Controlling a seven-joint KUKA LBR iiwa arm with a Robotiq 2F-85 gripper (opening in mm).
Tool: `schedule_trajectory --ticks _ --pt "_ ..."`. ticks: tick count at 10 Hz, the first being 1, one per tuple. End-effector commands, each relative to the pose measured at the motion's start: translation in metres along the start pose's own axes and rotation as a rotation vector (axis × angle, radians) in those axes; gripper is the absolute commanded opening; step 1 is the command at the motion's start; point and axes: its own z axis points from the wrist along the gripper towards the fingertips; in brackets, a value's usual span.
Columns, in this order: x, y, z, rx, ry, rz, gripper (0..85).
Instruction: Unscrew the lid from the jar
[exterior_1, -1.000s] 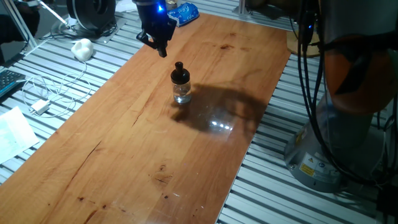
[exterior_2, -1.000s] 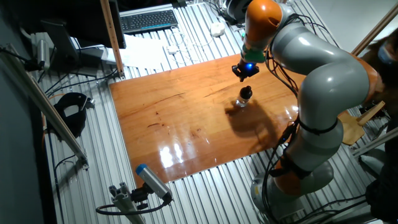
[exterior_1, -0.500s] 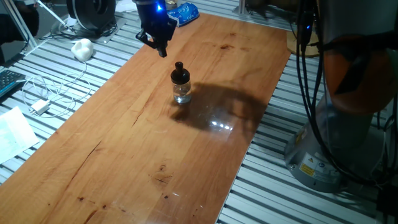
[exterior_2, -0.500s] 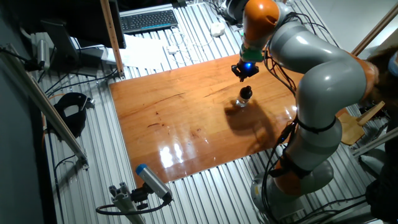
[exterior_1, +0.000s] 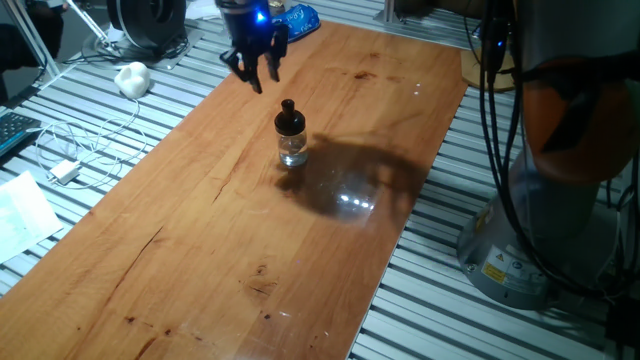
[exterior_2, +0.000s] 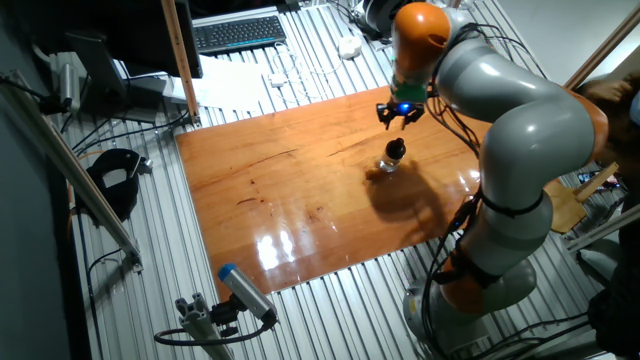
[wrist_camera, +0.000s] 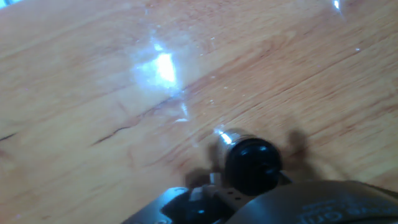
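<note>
Work had not begun — the lid (exterior_1: 288, 110) sat on the jar (exterior_1: 292, 150), which stood near the middle of the table (exterior_1: 200, 230), and the gripper (exterior_1: 258, 72) hung above, fingers apart, holding nothing.

Bare tabletop (exterior_1: 200, 230) all round jar (exterior_1: 293, 150) w/ lid (exterior_1: 289, 118); approach from above open.

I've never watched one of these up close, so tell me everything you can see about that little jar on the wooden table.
The jar is small, clear glass and cylindrical, standing upright on the wooden table. A black round lid with a narrow knob sits on it. Nothing else touches it: the hand hangs open above and apart from it. From the hand view only the lid's dark top shows clearly.
</note>
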Motion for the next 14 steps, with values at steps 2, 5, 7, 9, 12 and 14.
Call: schedule_trajectory --ticks 2,5,7,9,12,14 --pt "-0.001 -0.014 0.003 -0.001 0.009 -0.019 68.0" --pt "0.002 -0.024 0.003 -0.003 0.009 -0.04 68.0" --pt "0.007 -0.021 0.006 -0.005 0.005 -0.042 68.0" --pt "0.007 -0.021 0.006 -0.008 0.008 -0.042 68.0" --pt "0.007 -0.021 0.006 -0.035 0.029 -0.025 68.0" --pt "0.007 -0.021 0.006 -0.038 0.034 -0.041 68.0"
